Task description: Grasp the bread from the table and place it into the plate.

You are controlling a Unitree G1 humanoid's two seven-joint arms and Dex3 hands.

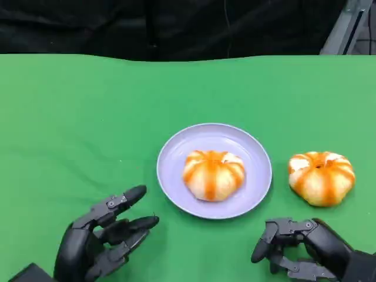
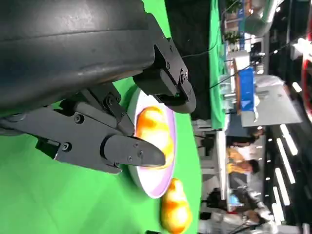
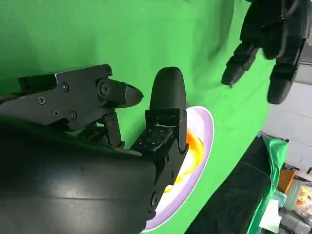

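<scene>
The left robot hand [image 1: 103, 238] is seen near the desk's front edge toward its left side, with fingers spread apart and nothing held. It moves above the green desk [image 1: 70, 117], well apart from the loose bread.

The plate [image 1: 176, 147] is located at the middle of the desk, and one bread on the plate [image 1: 212, 174] is already seated in its centre. In the left wrist view the same plate [image 2: 146, 183] is seen beyond the fingers [image 2: 131, 151] of that robot hand.

The bread on the desk [image 1: 321, 177] lies just beside the plate, on the side toward the desk's right edge, apart from the plate's rim. It is round, so no long axis is presented for alignment.

The right robot hand [image 1: 299, 249] is positioned near the front edge on the right side, its fingers parted and slightly curled, empty. The loose bread lies directly beyond it, toward the desk's far edge, near but not touching. The right robot hand is judged clearly the nearer one; a short forward reach is called for, followed by a transfer toward the desk's centre.
</scene>
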